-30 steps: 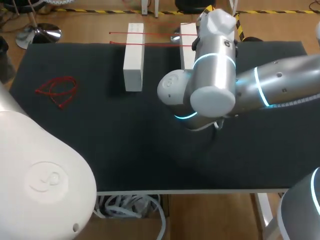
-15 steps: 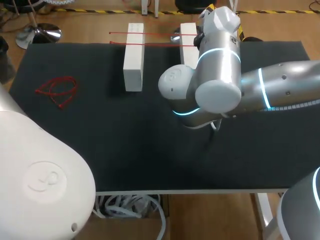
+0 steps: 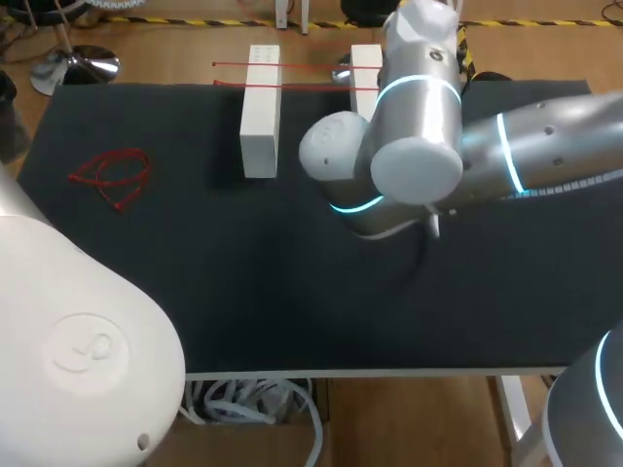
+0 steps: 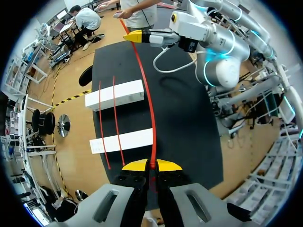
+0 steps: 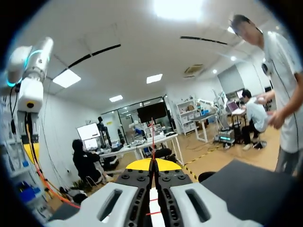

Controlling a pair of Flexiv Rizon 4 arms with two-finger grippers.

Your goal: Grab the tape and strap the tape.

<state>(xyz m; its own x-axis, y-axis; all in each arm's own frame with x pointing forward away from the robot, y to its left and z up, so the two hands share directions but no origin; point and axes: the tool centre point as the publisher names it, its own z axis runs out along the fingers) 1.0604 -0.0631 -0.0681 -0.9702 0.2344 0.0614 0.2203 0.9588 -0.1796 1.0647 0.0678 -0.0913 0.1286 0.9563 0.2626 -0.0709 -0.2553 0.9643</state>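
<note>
In the left wrist view my left gripper point(image 4: 151, 165) is shut on a long red tape strand point(image 4: 146, 90). The strand runs over the black table to my right gripper point(image 4: 135, 36), which pinches its far end. Two white blocks point(image 4: 115, 94) point(image 4: 123, 140) lie beside the strand, and two more red strands point(image 4: 113, 113) cross them. From the head camera the blocks point(image 3: 260, 112) point(image 3: 366, 73) stand at the far edge with red strands point(image 3: 248, 65) across their tops. My right arm point(image 3: 414, 136) hides its gripper there. In its own view the right gripper point(image 5: 152, 164) is shut on the thin tape point(image 5: 152, 137).
A loose bundle of red tape point(image 3: 112, 175) lies on the black table point(image 3: 195, 272) at the far left. My left arm's white shell point(image 3: 78, 341) fills the near left corner. A person stands just past the table's end, not touching it.
My right arm has risen slightly and its wrist has turned a little. Both grippers keep their hold on the tape.
</note>
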